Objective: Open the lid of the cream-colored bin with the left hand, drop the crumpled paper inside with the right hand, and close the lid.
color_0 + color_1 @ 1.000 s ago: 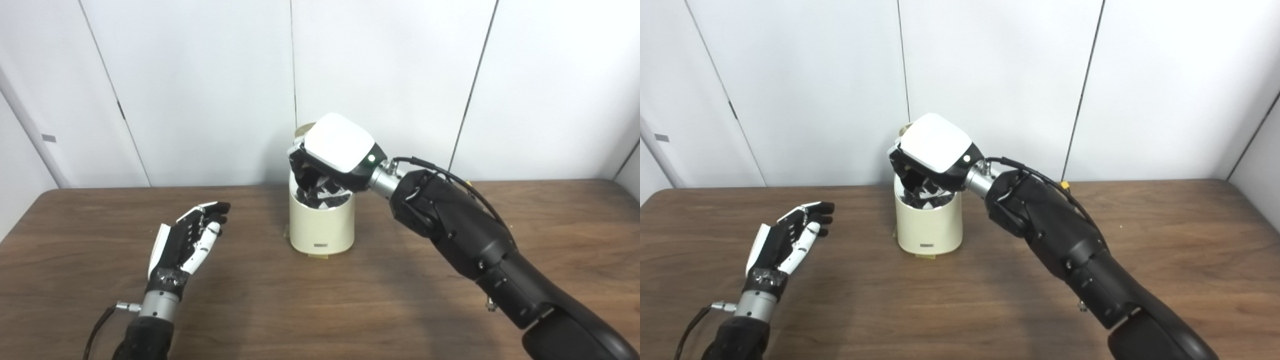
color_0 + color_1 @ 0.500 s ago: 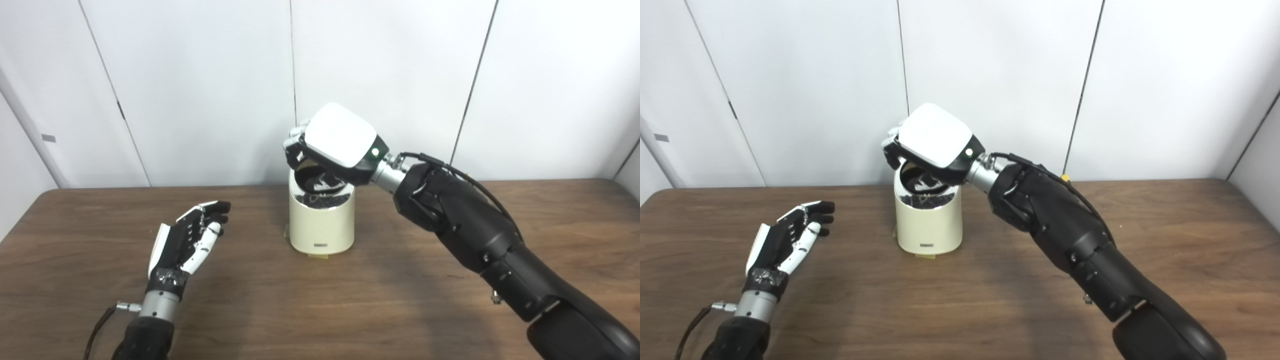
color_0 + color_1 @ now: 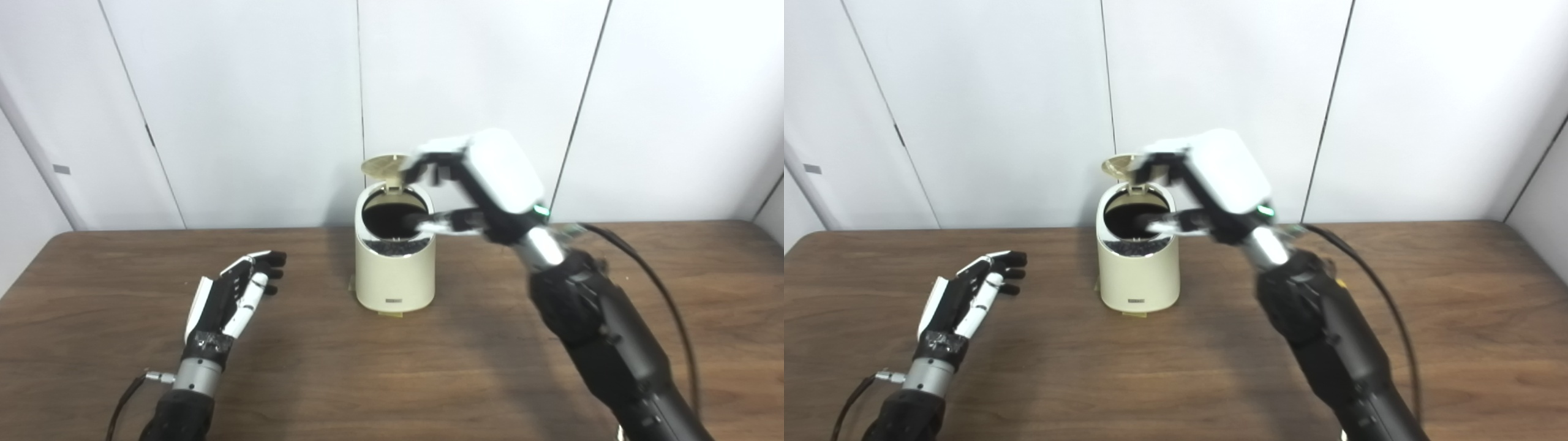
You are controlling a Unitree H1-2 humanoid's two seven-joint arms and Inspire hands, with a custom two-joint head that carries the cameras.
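The cream-colored bin [image 3: 395, 275] stands at the middle back of the table, its round lid [image 3: 384, 164] tipped up at the rear. The bin's mouth is dark inside; I see no crumpled paper. My right hand [image 3: 484, 184] hovers just right of the bin's rim and above it, blurred, with fingers spread and nothing in it. My left hand [image 3: 236, 294] is open and empty, held low over the table to the left of the bin, apart from it.
The brown wooden table [image 3: 367, 367] ends at white wall panels behind the bin. A black cable [image 3: 649, 275] loops off my right forearm.
My right hand has lifted out of the bin's mouth and swung to the right with its fingers opening. The raised lid now shows. My left hand has barely moved.
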